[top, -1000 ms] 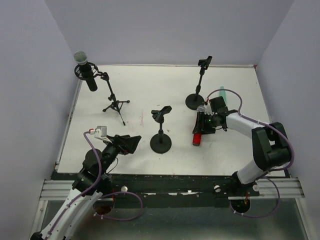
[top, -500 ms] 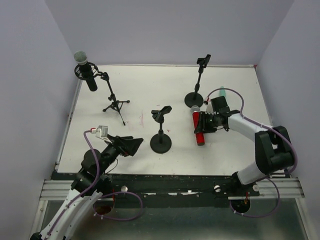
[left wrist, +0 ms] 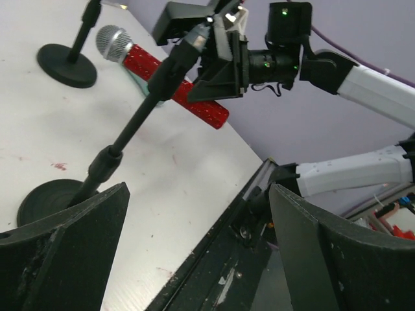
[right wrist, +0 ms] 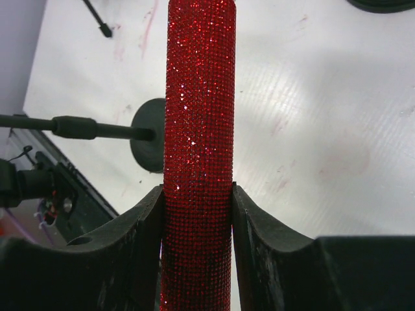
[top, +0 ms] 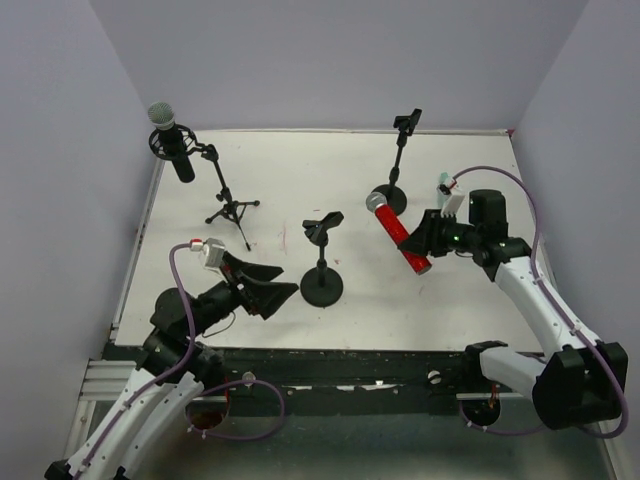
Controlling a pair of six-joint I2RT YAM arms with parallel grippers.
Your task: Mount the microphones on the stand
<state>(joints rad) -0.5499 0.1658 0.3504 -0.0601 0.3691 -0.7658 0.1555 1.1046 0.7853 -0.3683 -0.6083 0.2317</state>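
At the far left of the white desk we see the black microphone, silver head up, seated in the clip of a tripod stand. Nearer the front edge, the left claw hovers with its jaws spread wide and nothing between them. It points toward the middle stand, a short post on a round base whose clip is vacant. To the right of that stand we find the red microphone, held clear of the desk and tilted, its silver head toward the far left and near the round base of the rear stand. The rear stand's clip is likewise vacant. The right claw grips the red barrel toward its tail end. In the right wrist view both fingers press against the glittered shaft. Farther right, the mint-green microphone lies on the desk, mostly hidden behind the right arm.
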